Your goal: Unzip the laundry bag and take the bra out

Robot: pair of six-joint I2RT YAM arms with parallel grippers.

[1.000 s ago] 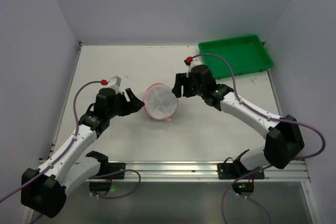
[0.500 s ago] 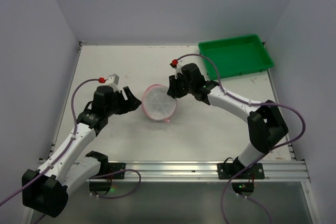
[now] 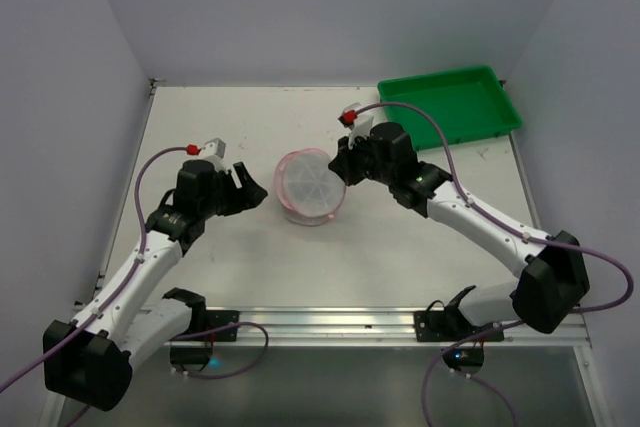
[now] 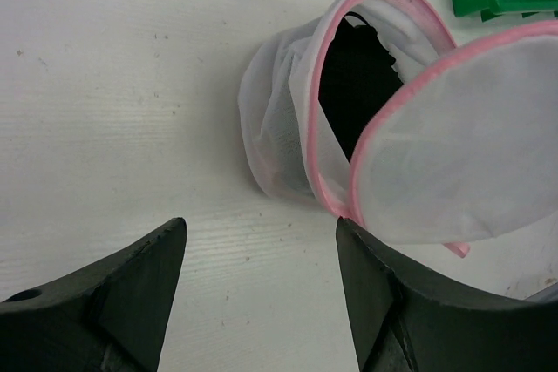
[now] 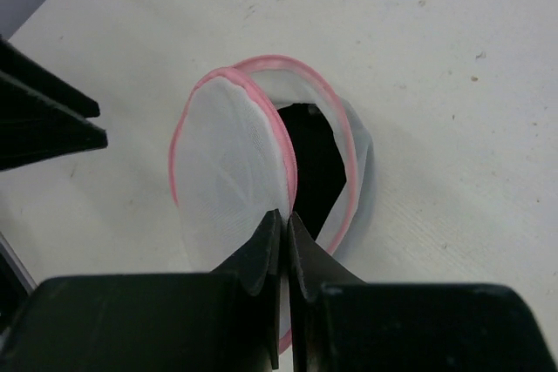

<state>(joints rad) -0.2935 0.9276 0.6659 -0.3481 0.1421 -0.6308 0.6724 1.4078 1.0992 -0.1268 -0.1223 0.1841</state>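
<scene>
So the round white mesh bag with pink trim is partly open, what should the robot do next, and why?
The round white mesh laundry bag is partly open, the black bra can be seen inside, and the open left gripper hovers just outside. So the right gripper, shut on its pink-rimmed lid, should probably pull that flap a little wider.
</scene>
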